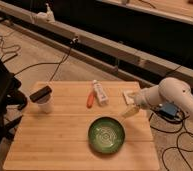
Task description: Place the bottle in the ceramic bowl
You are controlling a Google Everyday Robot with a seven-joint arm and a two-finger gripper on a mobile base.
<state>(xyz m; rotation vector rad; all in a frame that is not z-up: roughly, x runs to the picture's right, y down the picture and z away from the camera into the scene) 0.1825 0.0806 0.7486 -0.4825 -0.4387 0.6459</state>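
Camera view: nearest on the wooden surface (50,142) sits the green ceramic bowl (106,135), with nothing in it, toward the front right. Just behind its right rim the gripper (130,111) hangs well above the surface's right edge, at the end of the pale arm (172,95) reaching in from the right. It is open, and it does not seem to hold anything. At the left stands a white cup with a black top (44,101). Farther back, near the middle, the bottle (99,93) lies flat, with an orange-red sausage-shaped object (90,99) just beside it on the left. From the gripper the bottle lies to the left and a little farther away, well apart. Its long axis runs roughly front to back, leaning slightly leftward at the far end. A grasp would probably have to close across that axis, side to side. Beyond the surface are floor cables (55,67) and a long ledge (90,42).
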